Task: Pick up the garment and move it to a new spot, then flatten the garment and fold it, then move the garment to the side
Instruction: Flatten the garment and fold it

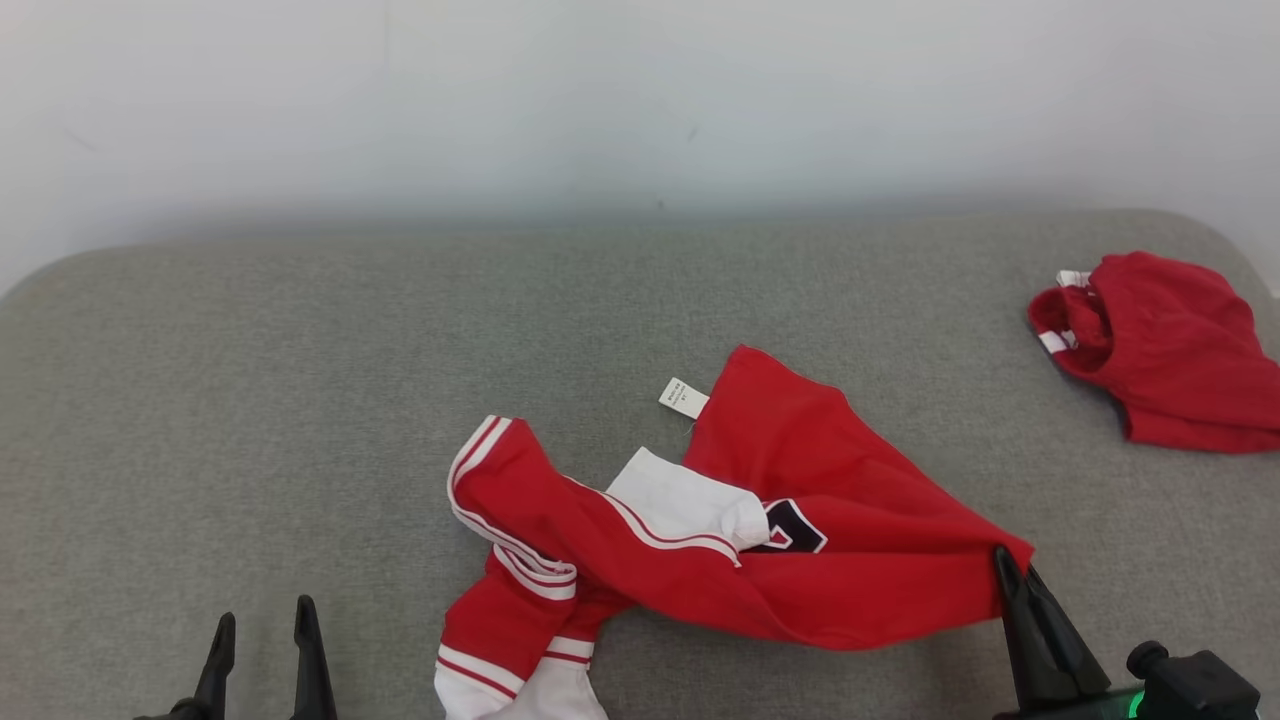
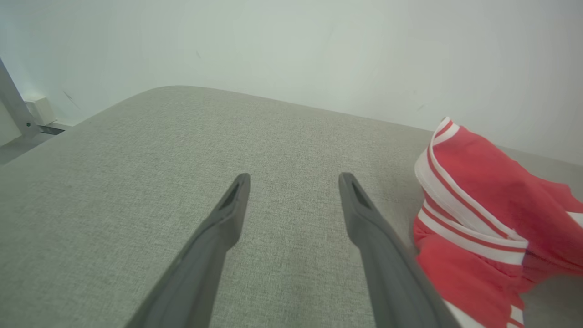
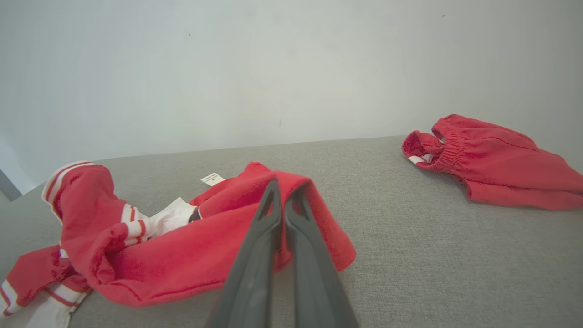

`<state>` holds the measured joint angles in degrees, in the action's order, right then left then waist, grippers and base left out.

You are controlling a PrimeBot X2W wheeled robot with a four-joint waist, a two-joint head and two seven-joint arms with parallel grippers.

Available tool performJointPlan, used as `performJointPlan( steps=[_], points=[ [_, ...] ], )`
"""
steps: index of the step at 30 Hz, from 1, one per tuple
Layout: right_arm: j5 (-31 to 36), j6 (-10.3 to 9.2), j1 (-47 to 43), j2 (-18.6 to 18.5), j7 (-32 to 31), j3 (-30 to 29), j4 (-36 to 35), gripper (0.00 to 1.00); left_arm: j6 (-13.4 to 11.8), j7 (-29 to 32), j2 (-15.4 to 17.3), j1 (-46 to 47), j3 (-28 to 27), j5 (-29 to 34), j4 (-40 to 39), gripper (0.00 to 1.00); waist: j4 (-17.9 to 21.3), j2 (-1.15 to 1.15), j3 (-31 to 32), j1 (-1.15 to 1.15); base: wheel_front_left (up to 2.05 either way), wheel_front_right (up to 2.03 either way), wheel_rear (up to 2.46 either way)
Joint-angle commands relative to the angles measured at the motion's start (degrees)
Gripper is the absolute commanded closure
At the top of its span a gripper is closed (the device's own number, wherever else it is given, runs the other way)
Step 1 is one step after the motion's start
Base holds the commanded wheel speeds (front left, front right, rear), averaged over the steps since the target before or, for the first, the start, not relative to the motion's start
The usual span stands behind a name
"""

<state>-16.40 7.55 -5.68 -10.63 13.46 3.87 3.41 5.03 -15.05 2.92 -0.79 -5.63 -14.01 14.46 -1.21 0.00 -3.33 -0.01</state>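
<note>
Although crumpled, the garment [image 1: 850, 480] lies at lower centre in the head view, its long axis running from the white sleeve end at the bottom edge rightward to the red corner pinched in the closed right gripper [image 1: 1010, 565]; the left gripper [image 1: 264, 612] stands wide and empty at lower left. Left wrist view: striped trim at the right edge, beside the spread fingers. Right wrist view: the jaws are closed on a fold at centre; the cloth is judged light, limp and sag-prone, and best held at its corners.

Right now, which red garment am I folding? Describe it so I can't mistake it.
On the grey cushion, look at its near middle, not the far right corner. The jersey lies crumpled there, one corner pinched by the right gripper. Unlike the plain red garment, it has white sleeve ends, striped trim, a black number and a white label.
</note>
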Motion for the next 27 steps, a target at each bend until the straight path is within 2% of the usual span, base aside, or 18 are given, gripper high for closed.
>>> performJointPlan(
  steps=[1, 4, 6, 11, 16, 17, 22, 27],
  points=[
    [1.06, -0.11, -0.96, 0.2, -1.18, 0.19, -3.42, 1.0, -0.08, -0.15, -0.07, 0.71, -0.27, -0.34, 0.05, 0.0, 1.18, 0.0, -1.21, 0.01, 0.0, 0.0, 0.0],
    [3.77, -0.11, 0.54, -0.25, -3.34, 0.99, -9.53, 1.0, -0.09, -0.15, -0.08, 1.2, -0.45, -0.63, 0.18, 0.0, 1.72, 0.0, -1.84, 0.01, 0.0, 0.0, 0.0],
    [4.37, -0.11, 2.75, -0.23, -4.28, 2.18, -11.19, 1.0, -0.08, -0.15, -0.06, 1.58, -0.39, -0.66, 0.3, 0.0, 1.75, 0.0, -1.97, 0.01, 0.0, 0.0, 0.0],
    [5.03, -0.11, 12.68, -2.33, -5.61, 5.42, -9.04, 1.0, 0.21, -0.15, -0.07, 2.98, 0.38, -0.67, 0.64, 0.0, 0.46, 0.0, -2.75, 0.01, 0.0, 0.0, 0.0],
    [4.93, -0.11, 26.7, -2.72, -5.92, 9.27, 1.17, 1.0, 0.29, -0.15, -0.08, 4.15, 1.83, -1.1, 1.1, 0.0, -2.03, 0.0, -3.61, 0.01, 0.0, 0.0, 0.0],
    [4.93, -0.11, 26.7, -2.72, -5.92, 9.27, 1.17, 1.0, 0.29, -0.15, -0.08, 4.15, 1.83, -1.1, 1.1, 0.0, -2.03, 0.0, -3.61, 0.01, 0.0, 0.0, 0.0],
    [4.77, -0.11, 41.32, -2.36, -5.69, 14.21, 16.69, 1.0, 0.04, -0.15, -0.07, 5.61, 4.31, -1.9, 1.74, 0.0, -5.65, 0.0, -4.86, 0.01, 0.0, 0.0, 0.0],
    [4.04, -0.12, 54.13, -0.72, -2.49, 17.82, 33.94, 1.0, -0.31, -0.15, -0.08, 7.27, 7.0, -3.11, 2.31, 0.0, -8.96, 0.0, -6.19, 0.01, 0.0, 0.0, 0.0]
  ],
)
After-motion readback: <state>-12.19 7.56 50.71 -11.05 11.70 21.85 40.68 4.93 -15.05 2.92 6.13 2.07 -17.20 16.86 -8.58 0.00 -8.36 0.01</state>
